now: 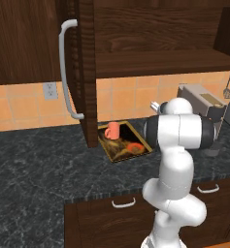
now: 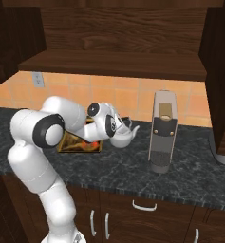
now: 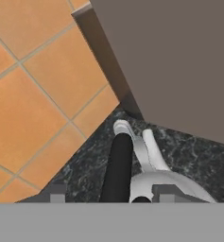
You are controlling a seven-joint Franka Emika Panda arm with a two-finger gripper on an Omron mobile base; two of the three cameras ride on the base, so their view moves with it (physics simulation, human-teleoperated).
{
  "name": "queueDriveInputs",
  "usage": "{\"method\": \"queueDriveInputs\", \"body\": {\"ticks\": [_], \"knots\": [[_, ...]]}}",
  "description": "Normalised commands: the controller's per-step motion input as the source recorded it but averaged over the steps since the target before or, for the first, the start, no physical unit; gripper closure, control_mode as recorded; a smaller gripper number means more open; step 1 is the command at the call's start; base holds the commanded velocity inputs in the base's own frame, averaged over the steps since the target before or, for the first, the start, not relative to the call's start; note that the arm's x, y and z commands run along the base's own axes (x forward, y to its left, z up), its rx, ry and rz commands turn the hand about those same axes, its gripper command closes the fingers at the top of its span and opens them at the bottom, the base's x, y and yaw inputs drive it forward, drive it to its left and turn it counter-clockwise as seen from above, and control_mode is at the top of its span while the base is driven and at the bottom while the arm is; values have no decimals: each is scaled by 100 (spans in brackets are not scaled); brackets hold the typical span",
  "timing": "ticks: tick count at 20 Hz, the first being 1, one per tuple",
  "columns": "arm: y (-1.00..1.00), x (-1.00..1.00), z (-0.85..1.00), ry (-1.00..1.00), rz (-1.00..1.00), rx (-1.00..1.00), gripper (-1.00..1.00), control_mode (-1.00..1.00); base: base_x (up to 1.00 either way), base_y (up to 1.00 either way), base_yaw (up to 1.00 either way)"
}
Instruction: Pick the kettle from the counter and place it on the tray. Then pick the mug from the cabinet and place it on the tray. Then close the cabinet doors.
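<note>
The white-grey kettle [image 2: 125,137] stands on the dark counter [image 2: 109,166], just right of the tray [image 2: 75,145], with its spout toward the coffee machine. My gripper [image 2: 119,125] is at the kettle's top. In the hand view the gripper [image 3: 112,193] is open, and the kettle's dark handle [image 3: 118,165] runs between the two fingertips [image 3: 57,191] without touching either. The orange mug [image 1: 112,131] stands on the back left corner of the tray [image 1: 136,152]. The cabinet [image 1: 160,63] is open, and its left door [image 1: 85,72] sticks out over the counter.
The boxy grey coffee machine stands right of the kettle, and its side [image 3: 170,61] is close ahead in the hand view. Orange wall tiles [image 3: 33,104] lie behind. The right cabinet door [image 2: 220,71] hangs open, and lower drawers [image 1: 123,203] sit below the counter edge.
</note>
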Motion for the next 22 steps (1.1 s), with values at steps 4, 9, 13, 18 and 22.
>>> {"method": "queueDriveInputs", "body": {"ticks": [4, 9, 13, 18, 22], "knots": [[-9, 0, -20, 0, 0, 2, 100, -100, 0, 0, 0], [-7, 0, -18, 0, 0, 5, 100, -100, 0, 0, 0], [0, 0, -10, 0, 0, 2, 100, -100, 0, 0, 0], [-2, -2, -3, 0, 0, 3, 100, -100, 0, 0, 0], [-2, -19, -8, 0, 0, 3, 100, -100, 0, 0, 0]]}}
